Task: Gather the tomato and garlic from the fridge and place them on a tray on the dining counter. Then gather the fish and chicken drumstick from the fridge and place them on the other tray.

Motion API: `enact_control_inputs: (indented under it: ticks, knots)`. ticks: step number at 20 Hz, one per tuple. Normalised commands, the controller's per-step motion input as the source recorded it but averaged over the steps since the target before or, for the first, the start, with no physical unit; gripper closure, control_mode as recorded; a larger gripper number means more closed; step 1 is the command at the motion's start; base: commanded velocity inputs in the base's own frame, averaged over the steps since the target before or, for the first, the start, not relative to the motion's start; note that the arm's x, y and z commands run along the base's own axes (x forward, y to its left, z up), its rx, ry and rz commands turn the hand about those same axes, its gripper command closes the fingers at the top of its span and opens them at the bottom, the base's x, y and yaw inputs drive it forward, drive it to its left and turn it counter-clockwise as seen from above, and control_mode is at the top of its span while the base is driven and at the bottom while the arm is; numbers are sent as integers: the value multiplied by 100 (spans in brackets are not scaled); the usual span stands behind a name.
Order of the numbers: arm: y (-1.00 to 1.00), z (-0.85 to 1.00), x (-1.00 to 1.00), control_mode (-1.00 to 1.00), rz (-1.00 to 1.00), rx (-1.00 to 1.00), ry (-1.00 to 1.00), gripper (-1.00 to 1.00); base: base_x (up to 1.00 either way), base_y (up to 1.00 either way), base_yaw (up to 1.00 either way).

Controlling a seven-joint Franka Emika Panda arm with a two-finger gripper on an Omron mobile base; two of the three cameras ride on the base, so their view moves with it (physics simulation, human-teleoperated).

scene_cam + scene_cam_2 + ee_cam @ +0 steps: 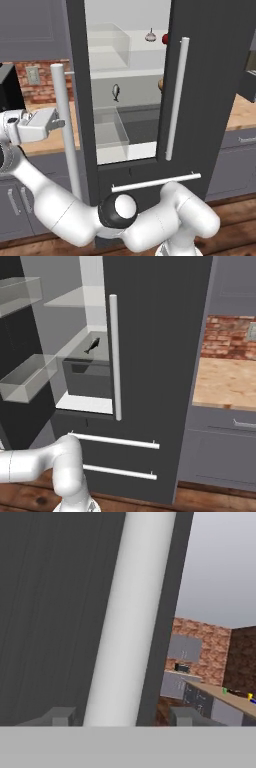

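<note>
Gripper (119, 718) fingers stood apart on either side of the left fridge door's white handle (65, 135), one tip (59, 717) to each side of the bar and neither visibly pressing it, so the jaws looked partly open around the handle rather than clamped.

Around it was a kitchen with a dark fridge (210, 100), its left door (77, 90) swung open and its right door (155, 356) shut. Grey cabinets stood on both sides under light wooden counters (225, 383), a red brick wall (227, 336) ran behind them, and the floor (210, 501) was dark wood.

Inside the fridge, one fish (116, 92) lay on the middle shelf. On the top shelf, far back, sat one garlic (150, 36) and, just right of it at the edge of the shut door, one tomato (165, 38). A brownish item (161, 84) peeked out beside the door edge on the middle shelf; what it was could not be told.

Two clear bins (25, 378) hung on the open door. Two white drawer bars (115, 441) crossed the fridge's lower front, and two upright door handles were counted, the right one (177, 97) untouched.
</note>
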Motion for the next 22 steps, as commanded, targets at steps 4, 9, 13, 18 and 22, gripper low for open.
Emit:
enact_control_inputs:
  ticks: [4,9,13,18,22]
  knots:
    - [36,0,-22,-100,15,-1,-6,-100,0,0,0]
    - [7,0,-21,-100,29,0,-2,-100,0,0,0]
    - [0,0,-39,-100,40,0,-4,-100,0,0,0]
    - [-4,0,-38,-100,39,0,-1,-100,0,0,0]
    - [-26,0,-41,-100,39,0,-3,-100,0,0,0]
